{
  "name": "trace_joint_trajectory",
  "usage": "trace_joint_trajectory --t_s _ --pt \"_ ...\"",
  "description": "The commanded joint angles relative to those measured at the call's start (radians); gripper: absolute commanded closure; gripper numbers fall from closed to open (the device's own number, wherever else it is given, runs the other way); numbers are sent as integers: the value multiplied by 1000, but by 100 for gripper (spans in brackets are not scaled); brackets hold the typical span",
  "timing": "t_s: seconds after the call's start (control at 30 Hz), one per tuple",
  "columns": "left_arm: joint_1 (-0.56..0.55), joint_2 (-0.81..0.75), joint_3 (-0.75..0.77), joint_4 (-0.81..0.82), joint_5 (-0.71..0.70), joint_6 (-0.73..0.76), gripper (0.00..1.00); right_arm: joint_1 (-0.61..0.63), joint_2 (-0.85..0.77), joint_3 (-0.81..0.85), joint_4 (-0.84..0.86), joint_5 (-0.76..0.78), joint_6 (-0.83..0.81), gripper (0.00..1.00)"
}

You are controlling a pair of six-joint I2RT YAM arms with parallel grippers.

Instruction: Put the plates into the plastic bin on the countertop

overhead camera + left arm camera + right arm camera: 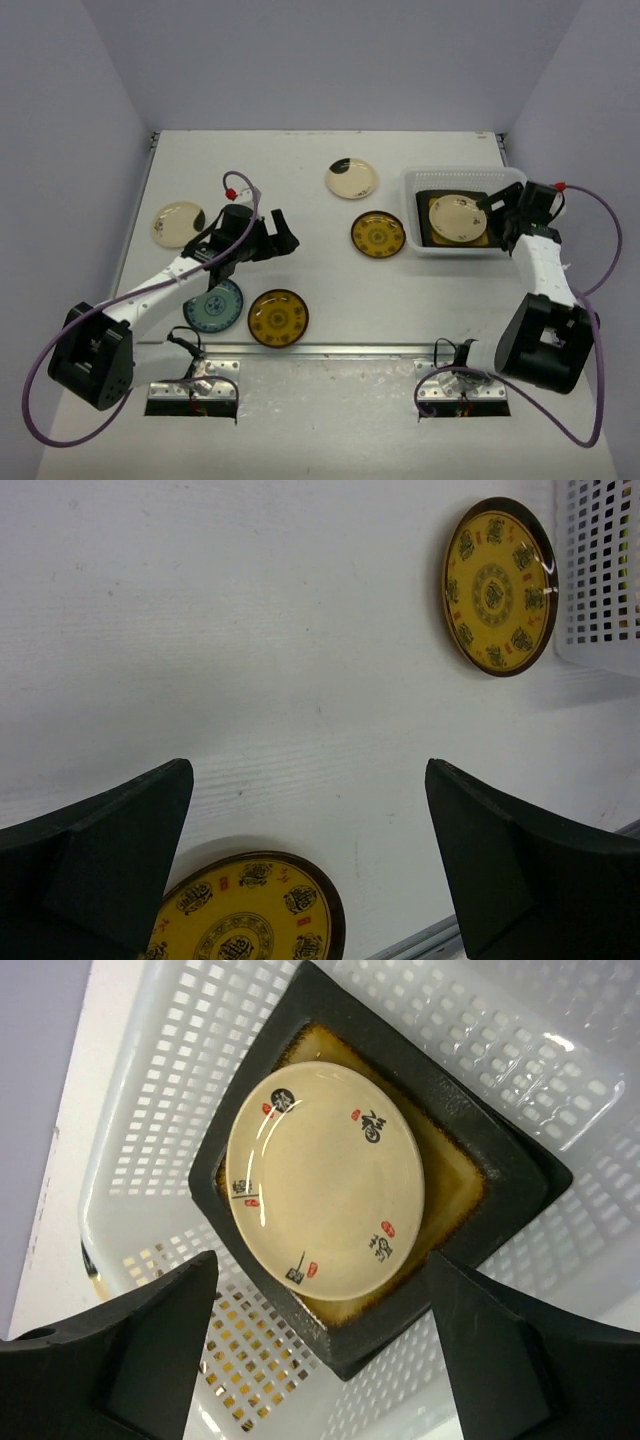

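Observation:
The white plastic bin stands at the right and holds a dark-rimmed square plate with amber centre and a cream round plate on it. My right gripper is open and empty just above them. On the countertop lie two patterned amber plates, a patterned blue plate and two cream plates. My left gripper is open and empty, above bare countertop between the amber plates.
Pale lavender panels wall the countertop on three sides. A metal strip runs along its front edge. The left arm reaches over the blue plate. The bin's slotted wall shows at the right edge of the left wrist view.

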Motion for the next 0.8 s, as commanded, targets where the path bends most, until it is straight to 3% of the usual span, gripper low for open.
trace_joint_trajectory --t_s 0.0,0.1,0.2,0.27,0.47,0.67,0.77 --pt "-3 97 115 113 -8 -33 0 9 -139 26 -90 73 -90 12" --pt "-2 218 219 165 -18 -54 0 9 -226 -14 -87 3 -115 9" --pt "1 364 319 221 -11 -65 0 12 -304 -73 -5 -243 -132 5" --pt "6 502 464 209 7 -67 0 34 -332 -104 16 -423 -133 1" --pt "31 903 864 78 65 -64 1 116 -414 -192 58 -745 -143 1" --pt "57 1094 1060 -1 44 -59 4 121 -535 -271 88 -792 -121 2" --pt "64 1191 1146 1 92 -37 11 121 -576 -292 110 -818 -104 2"
